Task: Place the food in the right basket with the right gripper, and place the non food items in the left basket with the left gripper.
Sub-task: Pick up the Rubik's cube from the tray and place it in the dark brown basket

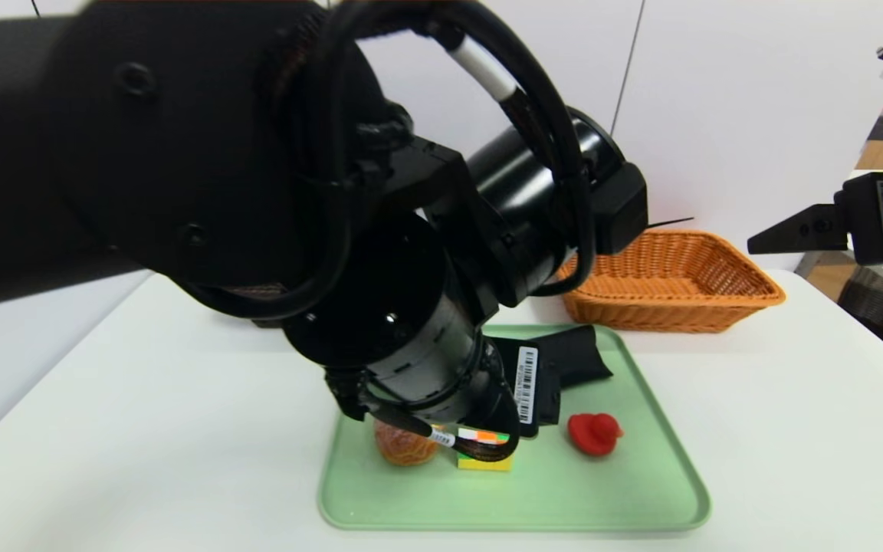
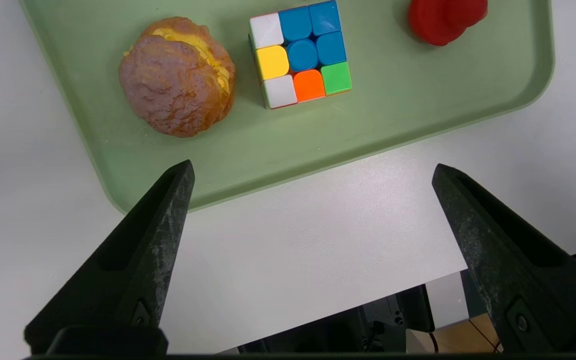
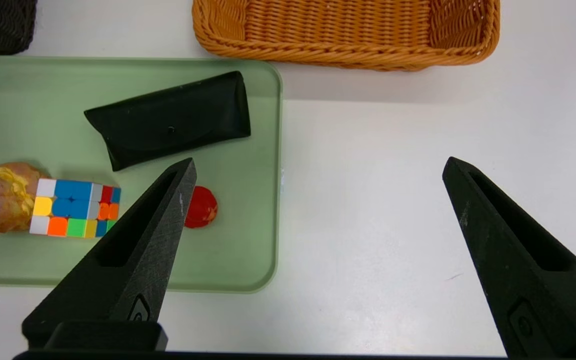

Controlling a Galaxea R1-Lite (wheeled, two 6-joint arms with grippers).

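Left tool (image 2: 313,162): angled down over the tray's near edge, spread wide, holding nothing
Right tool (image 3: 320,159): raised over the desk's (image 3: 368,225) right side, wide apart, gripping nothing
Bun (image 2: 178,77): tray's (image 2: 248,165) near-left corner
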